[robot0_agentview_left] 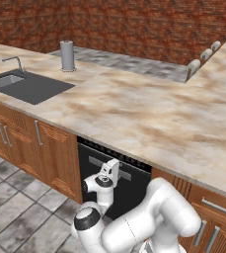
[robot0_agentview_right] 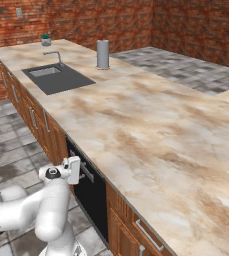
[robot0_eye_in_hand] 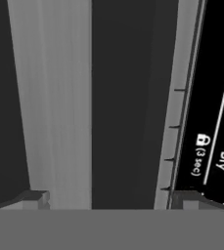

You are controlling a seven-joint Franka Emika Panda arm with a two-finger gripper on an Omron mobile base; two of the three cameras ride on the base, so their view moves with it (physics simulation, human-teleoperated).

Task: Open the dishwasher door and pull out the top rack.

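Fingertips spread wide, gripper right up at the closed door, grey handle running up frame left.

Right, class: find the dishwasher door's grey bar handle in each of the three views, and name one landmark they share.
Left base view: the handle is low, centre, on the dishwasher door, partly behind the gripper.
Right base view: lower left, the handle is just right of the gripper.
Hand view: pale vertical band, left of centre.
Shared landmark: the door's dark control strip.
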